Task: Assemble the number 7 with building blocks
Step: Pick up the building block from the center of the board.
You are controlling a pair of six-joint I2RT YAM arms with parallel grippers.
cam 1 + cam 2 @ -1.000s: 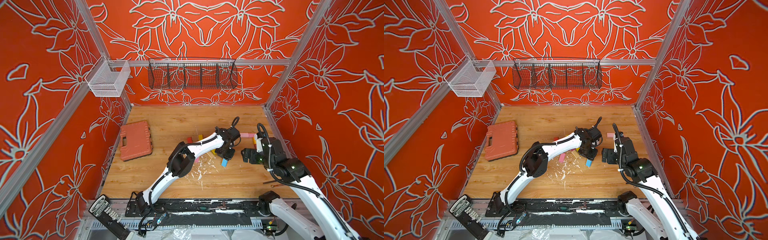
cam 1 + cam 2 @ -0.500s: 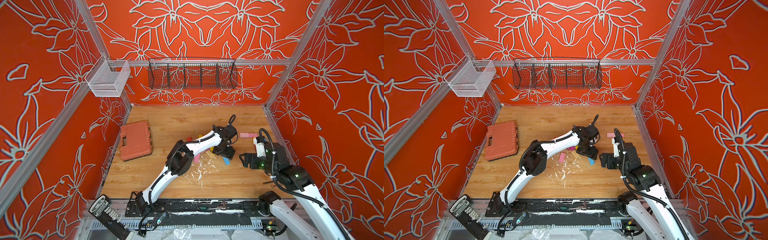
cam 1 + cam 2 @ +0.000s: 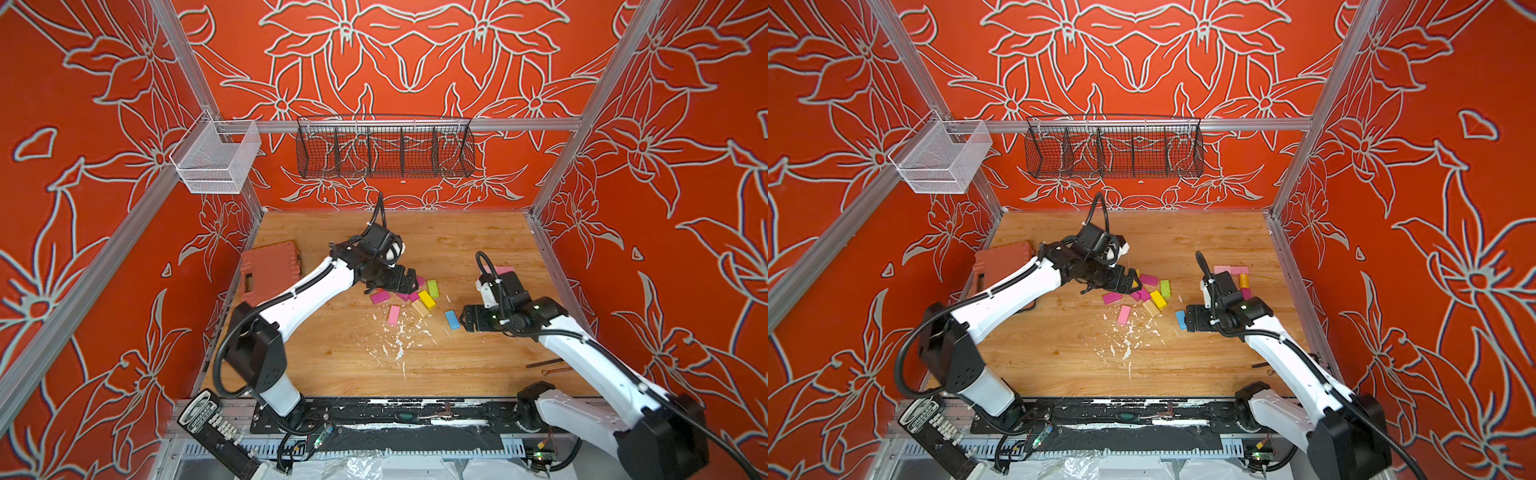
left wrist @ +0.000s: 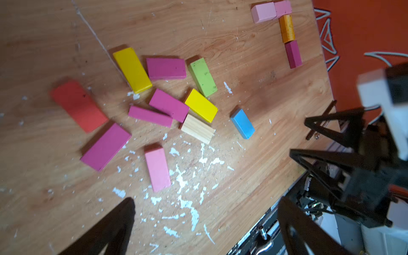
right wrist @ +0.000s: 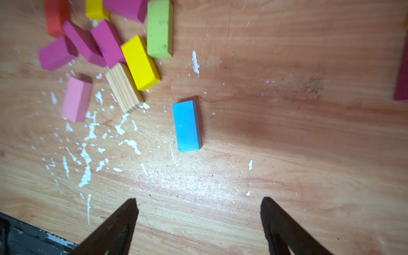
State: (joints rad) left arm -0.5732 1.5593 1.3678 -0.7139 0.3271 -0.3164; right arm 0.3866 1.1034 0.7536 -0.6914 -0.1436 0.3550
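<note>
Beside the blue block [image 5: 187, 125] on the desk [image 3: 332, 353], the right hand [image 5: 198, 200] hangs with its fingers spread wide and empty. The left hand [image 4: 207, 202], likewise spread and empty, hovers over the loose blocks [image 4: 167, 106] heaped just left of the blue block. The unfinished 7 [image 4: 287, 28], a pink bar with an orange and magenta stem, lies behind that block, to its right.

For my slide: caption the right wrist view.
Right gripper, jaws open, facing a lone blue block on the wooden table, loose block pile nearby.
</note>
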